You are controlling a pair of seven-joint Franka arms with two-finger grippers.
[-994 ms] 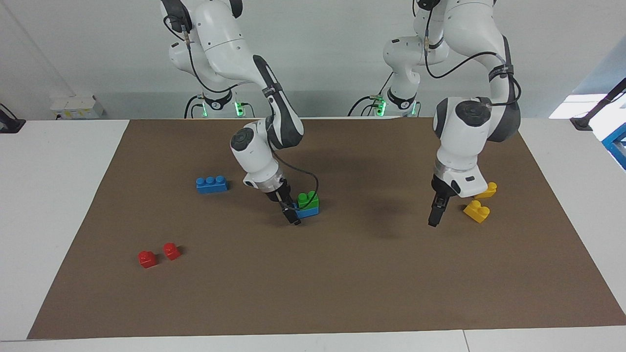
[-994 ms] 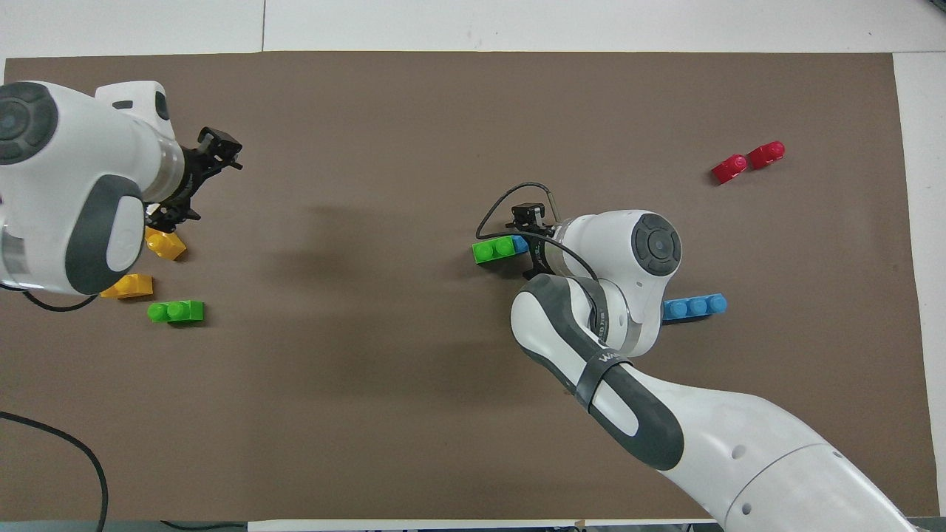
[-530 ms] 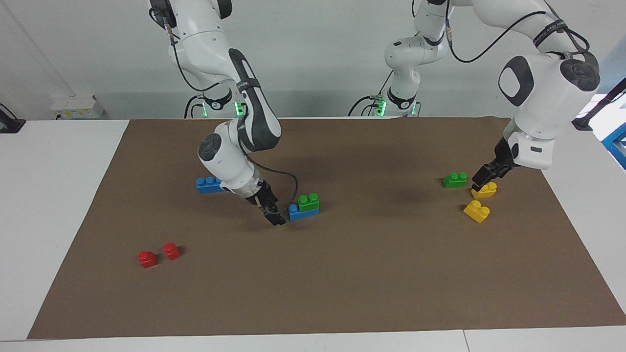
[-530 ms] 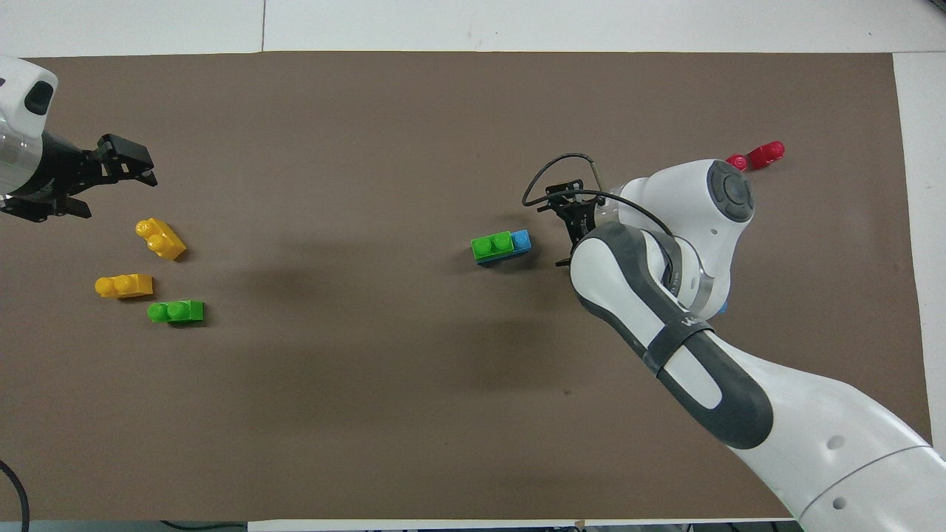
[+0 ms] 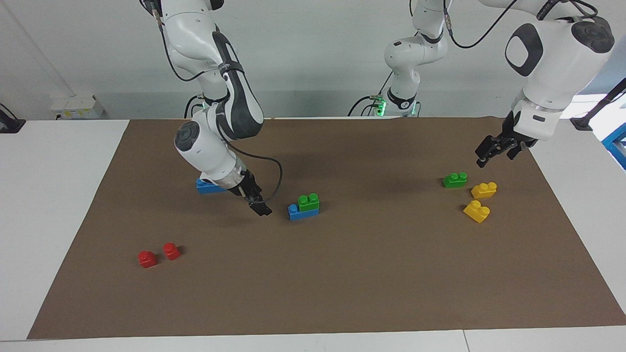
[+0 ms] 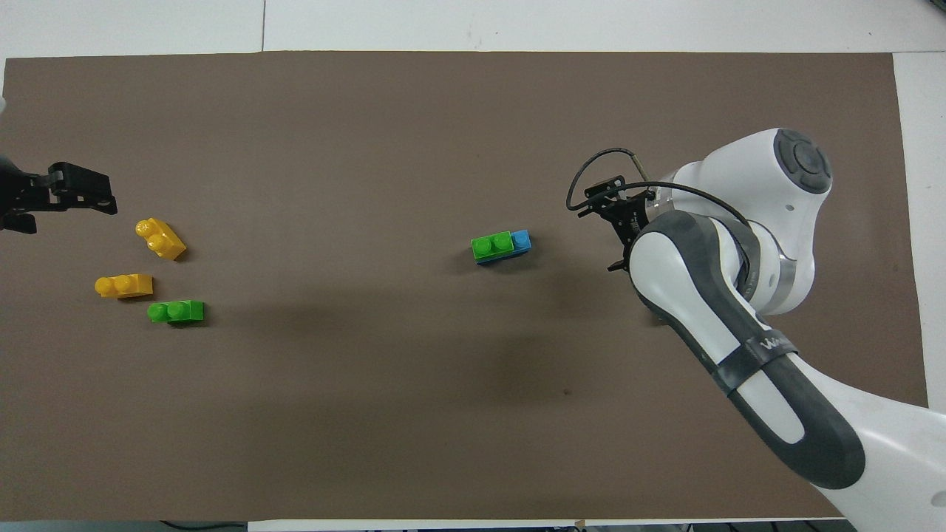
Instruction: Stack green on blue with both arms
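A green brick (image 5: 308, 201) sits on a blue brick (image 5: 295, 212) near the middle of the mat; the stack also shows in the overhead view, green (image 6: 493, 245) on blue (image 6: 522, 240). My right gripper (image 5: 260, 209) (image 6: 606, 235) is open and empty, low beside the stack toward the right arm's end, apart from it. My left gripper (image 5: 495, 157) (image 6: 70, 214) is open and empty, raised near the left arm's end. A second green brick (image 5: 455, 180) (image 6: 176, 311) lies alone there. A second blue brick (image 5: 204, 186) is partly hidden by the right arm.
Two yellow bricks (image 5: 484, 189) (image 5: 477, 211) lie beside the loose green brick, also in the overhead view (image 6: 124, 285) (image 6: 161, 239). Two red bricks (image 5: 146, 258) (image 5: 171, 251) lie toward the right arm's end, farther from the robots. A brown mat (image 5: 371, 274) covers the table.
The right gripper drew away from the stack toward the right arm's end. The left gripper rose and swung toward the left arm's end, uncovering the loose green brick.
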